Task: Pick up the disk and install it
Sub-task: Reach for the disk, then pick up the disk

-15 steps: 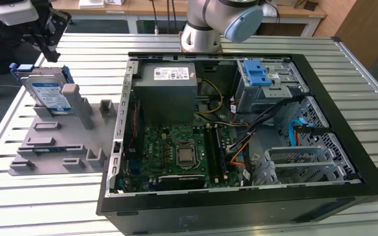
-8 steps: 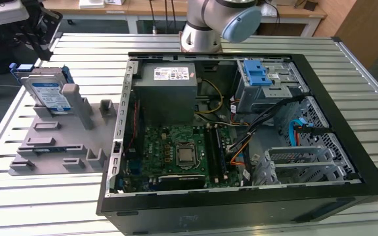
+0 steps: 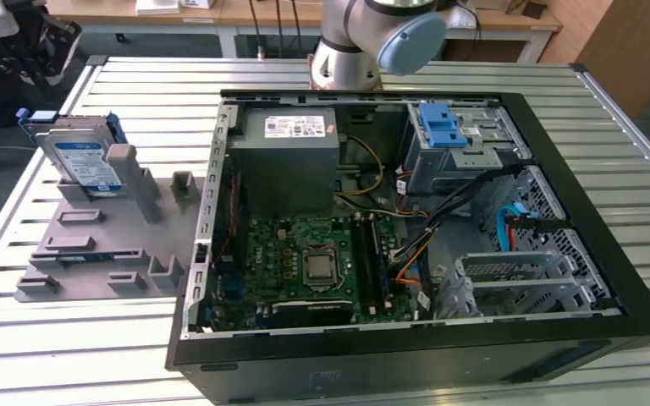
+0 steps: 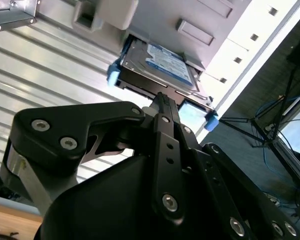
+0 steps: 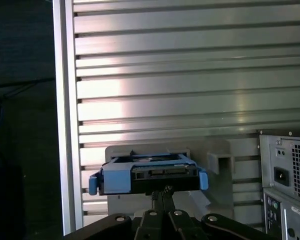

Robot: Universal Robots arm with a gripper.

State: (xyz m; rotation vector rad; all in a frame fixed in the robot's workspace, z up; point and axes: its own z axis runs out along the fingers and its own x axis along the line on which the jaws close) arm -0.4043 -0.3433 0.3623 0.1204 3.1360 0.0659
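An open black computer case (image 3: 415, 365) lies on its side on a slatted aluminium table (image 3: 77, 355). Inside it, a grey power-supply box (image 3: 285, 165) with a white sticker sits above a green motherboard (image 3: 291, 262) carrying a processor socket (image 3: 321, 266). Towards the exterior view's right stands a silver perforated cage (image 3: 466, 156) with a blue plastic latch (image 3: 443, 127), with a blue cable (image 3: 515, 224) below it. A grey moulded fixture (image 3: 88, 254) rests just beside the case, on the exterior view's left.
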